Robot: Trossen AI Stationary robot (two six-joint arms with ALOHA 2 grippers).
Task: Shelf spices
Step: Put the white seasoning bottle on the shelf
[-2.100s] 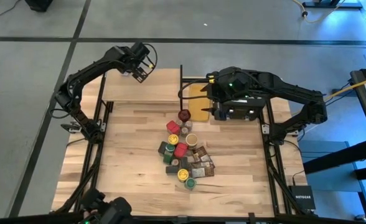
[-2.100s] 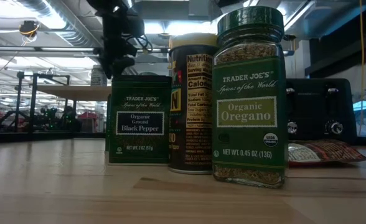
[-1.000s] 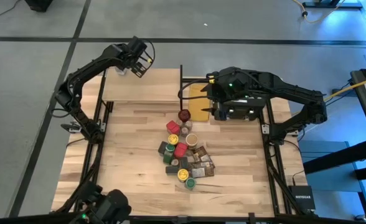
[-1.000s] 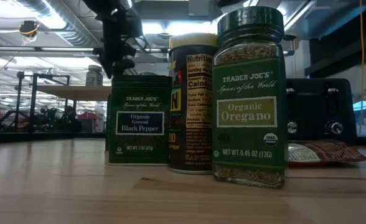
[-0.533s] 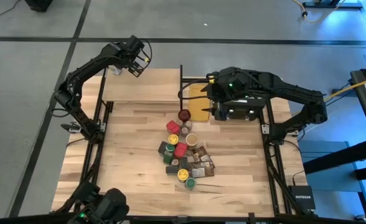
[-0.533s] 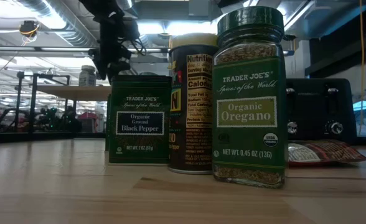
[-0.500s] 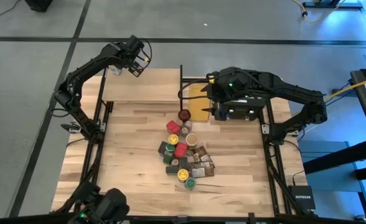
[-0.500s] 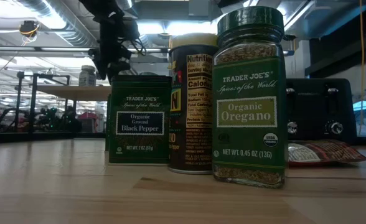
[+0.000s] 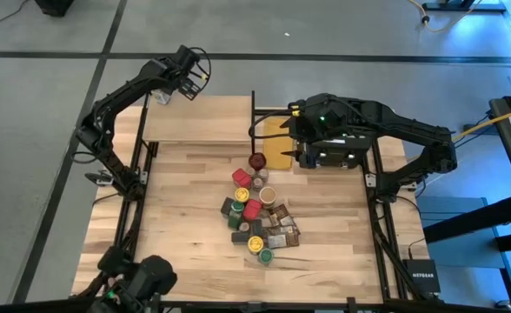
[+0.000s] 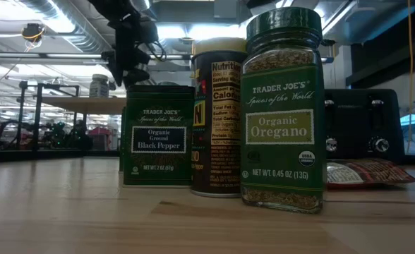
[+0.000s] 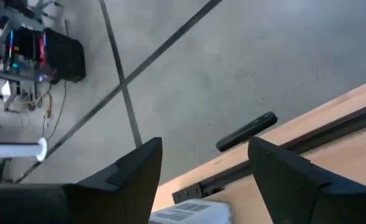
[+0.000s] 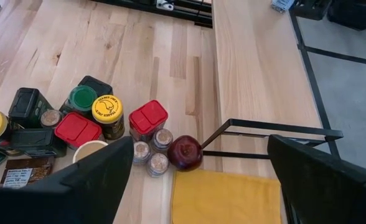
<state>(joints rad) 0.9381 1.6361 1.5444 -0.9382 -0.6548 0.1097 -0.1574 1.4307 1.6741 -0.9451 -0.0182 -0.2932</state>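
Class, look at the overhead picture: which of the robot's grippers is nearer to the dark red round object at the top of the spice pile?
The right. The right gripper hovers just beside the dark red round object, over the yellow board. The left gripper is far away, at the shelf's far left corner.

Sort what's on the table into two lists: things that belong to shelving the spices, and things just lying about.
For the job:
- spices clustered mid-table
- one jar on the shelf's far left corner
- shelf
- left gripper beside that jar

Lying about:
- dark red apple
- yellow board
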